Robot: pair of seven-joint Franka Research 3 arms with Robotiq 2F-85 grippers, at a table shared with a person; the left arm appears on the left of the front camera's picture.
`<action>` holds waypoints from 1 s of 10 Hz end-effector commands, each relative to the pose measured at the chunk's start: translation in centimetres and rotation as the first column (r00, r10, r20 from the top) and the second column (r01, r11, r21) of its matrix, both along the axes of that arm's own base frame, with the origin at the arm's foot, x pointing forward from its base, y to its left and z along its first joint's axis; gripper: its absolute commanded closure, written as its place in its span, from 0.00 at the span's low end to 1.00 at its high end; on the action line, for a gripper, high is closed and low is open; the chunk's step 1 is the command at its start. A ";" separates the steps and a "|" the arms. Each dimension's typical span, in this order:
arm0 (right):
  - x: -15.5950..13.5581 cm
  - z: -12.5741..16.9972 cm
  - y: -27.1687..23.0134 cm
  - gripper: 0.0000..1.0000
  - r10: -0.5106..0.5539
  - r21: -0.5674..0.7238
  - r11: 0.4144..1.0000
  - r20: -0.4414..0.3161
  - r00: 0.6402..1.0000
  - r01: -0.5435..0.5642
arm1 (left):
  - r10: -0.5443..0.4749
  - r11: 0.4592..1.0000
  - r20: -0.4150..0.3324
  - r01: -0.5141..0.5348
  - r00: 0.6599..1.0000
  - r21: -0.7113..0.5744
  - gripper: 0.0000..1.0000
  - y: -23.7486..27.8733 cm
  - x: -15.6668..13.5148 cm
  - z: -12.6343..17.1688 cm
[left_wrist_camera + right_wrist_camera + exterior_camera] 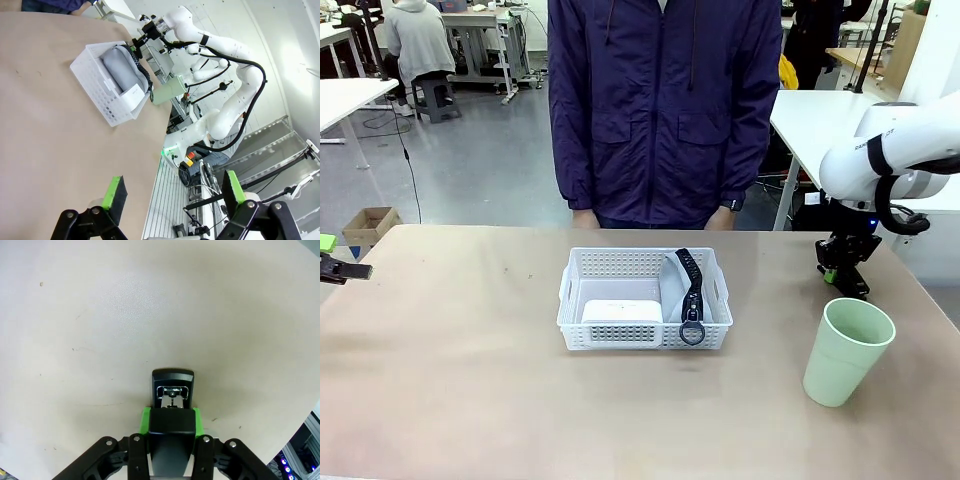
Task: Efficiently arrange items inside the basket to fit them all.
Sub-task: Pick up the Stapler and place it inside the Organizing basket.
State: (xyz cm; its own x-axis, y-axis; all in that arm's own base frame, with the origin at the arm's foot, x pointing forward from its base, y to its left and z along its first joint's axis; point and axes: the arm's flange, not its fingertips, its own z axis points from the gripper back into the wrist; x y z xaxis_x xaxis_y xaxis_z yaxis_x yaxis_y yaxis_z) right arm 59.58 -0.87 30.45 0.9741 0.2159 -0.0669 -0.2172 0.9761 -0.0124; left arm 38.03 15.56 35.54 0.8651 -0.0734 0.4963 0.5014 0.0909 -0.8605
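Cup point(848, 350) stands near right tool point(842, 268), clamped on stapler point(172, 385); left tool point(172, 192) spread apart, far from basket point(620, 262).

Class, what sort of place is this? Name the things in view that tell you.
Probably a robotics lab: a white robot arm at the table, white workbenches behind the person, and a cardboard box on a bare floor.

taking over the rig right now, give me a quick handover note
Left hand: open, holding nothing, at the table's left side.
Right hand: shut on the black stapler, at the table's right side, beyond the green cup.
The basket sits mid-table.
Done: the white box and grey case are in the basket.
Left: the stapler and the cup, which stands upright on the table, are not yet in.
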 end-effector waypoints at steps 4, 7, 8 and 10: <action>-1.2 3.0 -0.8 1.00 0.024 0.027 0.999 0.007 1.000 -0.024 | 0.003 1.000 -0.006 -0.003 1.000 0.007 0.00 -0.2 -0.2 0.2; -11.1 13.6 -1.1 1.00 0.040 0.009 0.999 0.181 0.983 -0.042 | 0.003 1.000 -0.006 -0.003 1.000 0.007 0.00 -0.2 -0.2 0.2; -13.7 14.7 -1.3 1.00 0.060 0.015 0.998 0.165 0.984 -0.064 | 0.003 1.000 -0.006 -0.003 1.000 0.007 0.00 -0.2 -0.2 0.2; -17.8 15.0 -3.4 1.00 0.046 0.071 0.996 0.155 0.987 -0.058 | 0.003 1.000 -0.006 -0.003 1.000 0.007 0.00 -0.2 -0.2 0.2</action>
